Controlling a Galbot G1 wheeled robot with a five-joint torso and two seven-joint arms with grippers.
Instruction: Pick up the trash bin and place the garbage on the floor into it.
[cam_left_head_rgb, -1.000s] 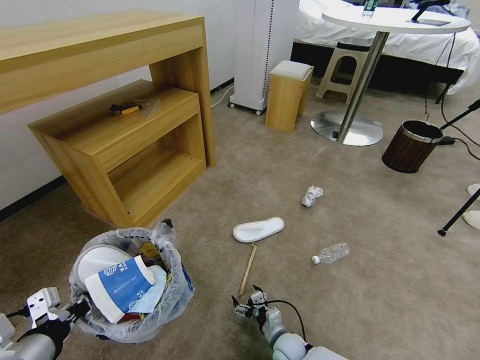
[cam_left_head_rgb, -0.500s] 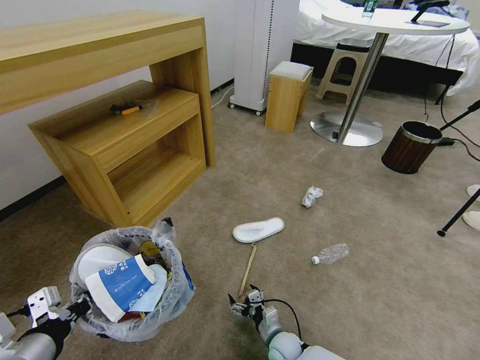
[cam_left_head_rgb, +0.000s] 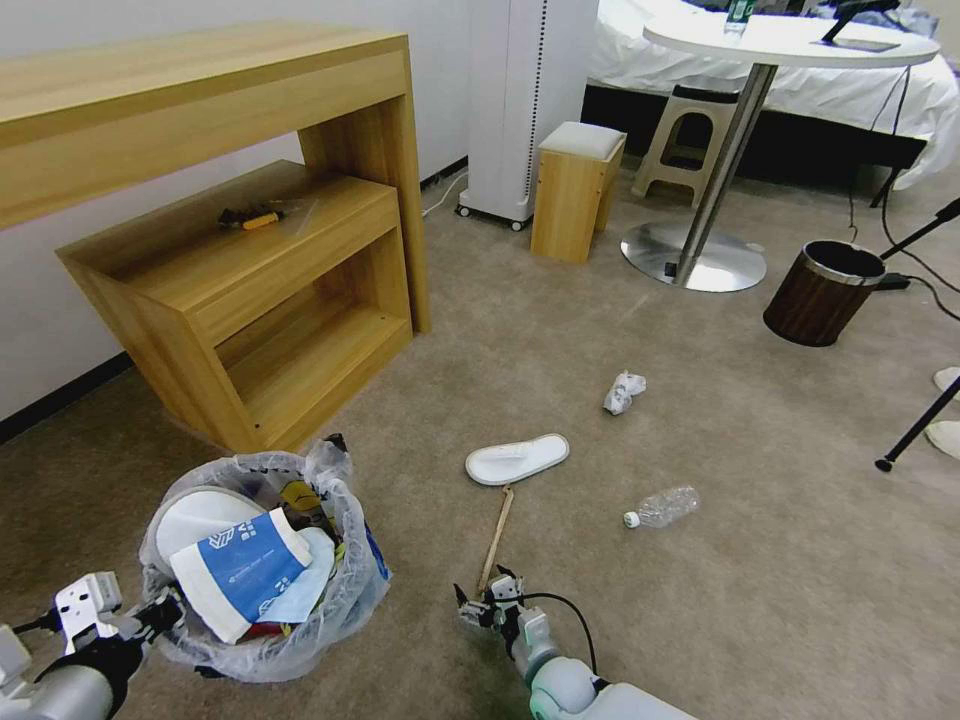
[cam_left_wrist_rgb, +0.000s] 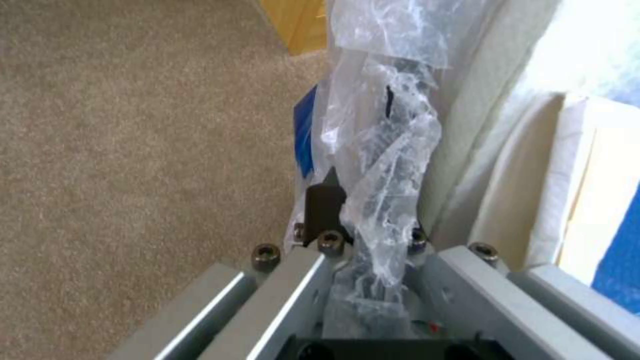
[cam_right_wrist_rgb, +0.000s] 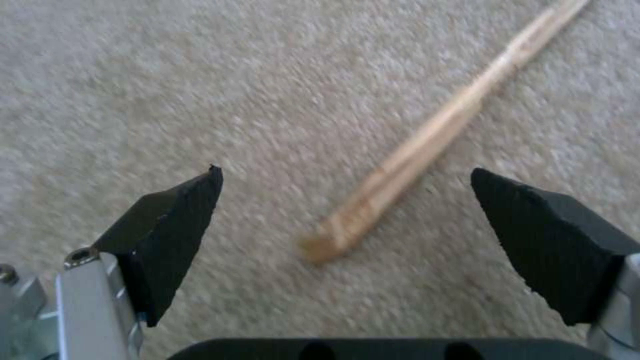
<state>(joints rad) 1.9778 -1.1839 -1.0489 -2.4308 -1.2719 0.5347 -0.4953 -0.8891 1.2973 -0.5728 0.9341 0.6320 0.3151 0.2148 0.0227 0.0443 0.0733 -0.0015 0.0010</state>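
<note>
The trash bin (cam_left_head_rgb: 265, 570) sits on the beige floor (cam_left_head_rgb: 560, 330) at my lower left, just in front of the wooden shelf unit (cam_left_head_rgb: 240, 270). Its crinkly bag already holds a white slipper, a blue-white paper cup and some red scraps. My left gripper (cam_left_head_rgb: 150, 615) is clamped on the bin's rim; the left wrist view shows the bag plastic (cam_left_wrist_rgb: 380, 150) pinched between the fingers.

My right gripper (cam_right_wrist_rgb: 347, 240) hangs low over the carpet with its fingers spread wide and empty, the near end of the wooden stick (cam_right_wrist_rgb: 427, 140) lying between the two pads but untouched.

So I judge the job partly done — the bin is in hand and half filled. Left on the floor are the stick, a second white slipper (cam_left_head_rgb: 517, 459) just beyond it, the clear bottle (cam_left_head_rgb: 662, 507) to its right and a white wad (cam_left_head_rgb: 622, 391) farther out.

Nothing blocks the stick. The round table's base (cam_left_head_rgb: 693, 257), the brown bin (cam_left_head_rgb: 822, 291) and a black tripod leg (cam_left_head_rgb: 915, 428) stand well apart — only the farther litter lies towards them.
</note>
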